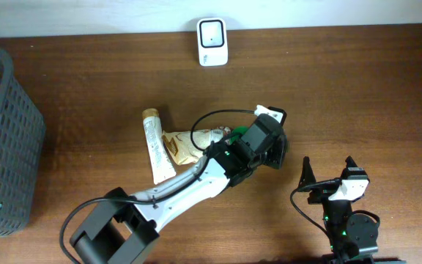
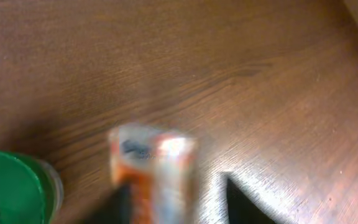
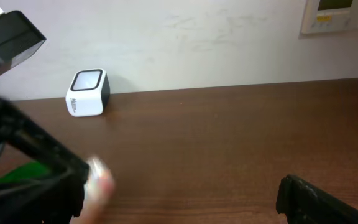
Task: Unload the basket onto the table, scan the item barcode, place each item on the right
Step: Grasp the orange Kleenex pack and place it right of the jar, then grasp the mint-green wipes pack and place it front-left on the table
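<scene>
The table (image 1: 357, 81) is dark brown wood with a fine grain and a faint sheen. At its far edge, against a pale wall, stands the scanner (image 1: 212, 42), a small white rounded block with a glossy face. The basket (image 1: 9, 147) at the left edge is grey plastic mesh. Near the middle lie a cream tube (image 1: 156, 147) with a cork-coloured cap and, touching it on the right, a crinkled brown-and-cream packet (image 1: 184, 147). Beside these, a round green lid (image 2: 8, 190) shows, smooth and matt. The item (image 2: 154, 165) is right of that lid, mid-table under the left arm: a small, blunt-ended white and orange pack with a dark mark, too blurred to read. The left gripper (image 2: 176, 186) has its jaws part way apart around it; the item lies against one finger, with a clear gap to the other. The right gripper (image 1: 328, 170), near the right front, is spread wide and holds nothing. Bare wood runs between the item and the scanner, and across the whole right side.
</scene>
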